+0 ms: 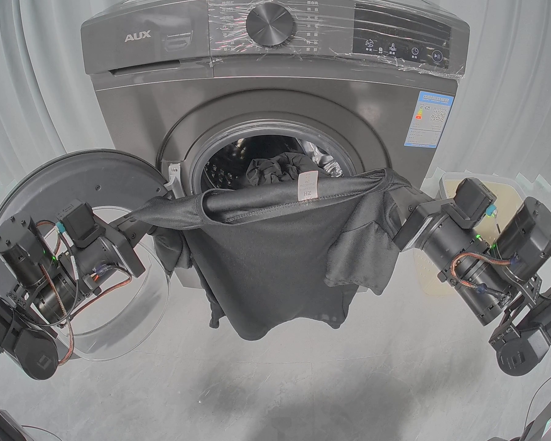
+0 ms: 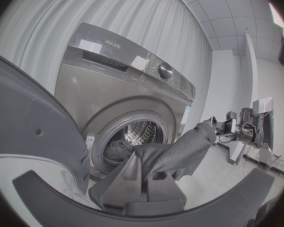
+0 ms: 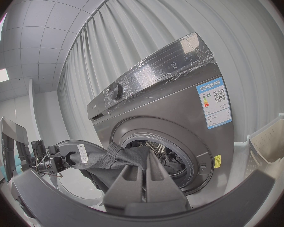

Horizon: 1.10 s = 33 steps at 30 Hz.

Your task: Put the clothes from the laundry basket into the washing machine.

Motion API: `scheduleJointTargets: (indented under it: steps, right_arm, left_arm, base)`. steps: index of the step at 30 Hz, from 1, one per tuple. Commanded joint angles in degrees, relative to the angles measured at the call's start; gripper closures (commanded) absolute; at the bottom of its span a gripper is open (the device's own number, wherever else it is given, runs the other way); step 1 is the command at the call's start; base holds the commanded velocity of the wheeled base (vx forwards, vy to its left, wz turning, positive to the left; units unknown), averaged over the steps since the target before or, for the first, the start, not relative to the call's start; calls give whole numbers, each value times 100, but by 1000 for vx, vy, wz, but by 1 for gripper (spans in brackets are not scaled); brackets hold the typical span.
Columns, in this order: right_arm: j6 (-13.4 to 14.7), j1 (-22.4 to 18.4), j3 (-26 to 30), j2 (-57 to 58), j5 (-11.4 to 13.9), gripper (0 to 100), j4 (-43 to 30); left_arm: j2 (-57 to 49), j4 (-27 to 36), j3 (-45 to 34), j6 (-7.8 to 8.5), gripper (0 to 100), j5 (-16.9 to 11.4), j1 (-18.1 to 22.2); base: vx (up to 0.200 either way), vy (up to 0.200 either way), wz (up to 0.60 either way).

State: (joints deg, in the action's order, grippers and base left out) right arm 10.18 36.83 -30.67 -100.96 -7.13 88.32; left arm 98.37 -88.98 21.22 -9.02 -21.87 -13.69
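Observation:
A dark grey shirt (image 1: 275,246) hangs stretched in the air in front of the washing machine's (image 1: 269,87) open drum (image 1: 263,154). My left gripper (image 1: 142,217) is shut on its left end, by the open door (image 1: 73,185). My right gripper (image 1: 404,206) is shut on its right end. In the left wrist view the shirt (image 2: 170,155) runs from my left gripper (image 2: 143,174) to the far right gripper (image 2: 214,123). In the right wrist view the shirt (image 3: 116,158) leaves my right gripper (image 3: 145,171). Another dark garment (image 1: 275,168) lies inside the drum.
A cream laundry basket (image 1: 508,191) stands on the floor to the right of the machine, behind my right arm; its perforated wall is in the right wrist view (image 3: 271,142). Grey floor (image 1: 275,375) lies open below the hanging shirt. White curtains hang behind the machine.

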Motion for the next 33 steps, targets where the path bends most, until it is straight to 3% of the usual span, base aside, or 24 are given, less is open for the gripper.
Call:
scheduleJointTargets:
  steps: [1, 6, 14, 18, 19, 33]
  right_arm:
    - [2, 0, 0, -2, 1, 100, 1]
    - [10, 0, 9, -11, -8, 100, 1]
    - [54, 61, 290, -90, -8, 100, 1]
    - [72, 17, 439, -152, 1, 100, 1]
    - [81, 17, 518, -205, -8, 0, 1]
    - [81, 281, 1661, -1312, 45, 0, 10]
  left_arm:
    - [7, -5, 5, -3, 100, -1, -2]
    - [7, 3, -22, 6, 100, -1, -28]
    - [192, 3, 207, 41, 100, 227, -899]
    - [403, 3, 374, 41, 100, 376, -943]
    - [526, 3, 497, 50, 100, 385, -925]
    - [719, 39, 1103, 58, 100, 675, -1110]
  base:
    - [0, 0, 0]
    - [0, 0, 0]
    - [0, 0, 0]
    - [0, 0, 0]
    - [0, 0, 0]
    - [0, 0, 0]
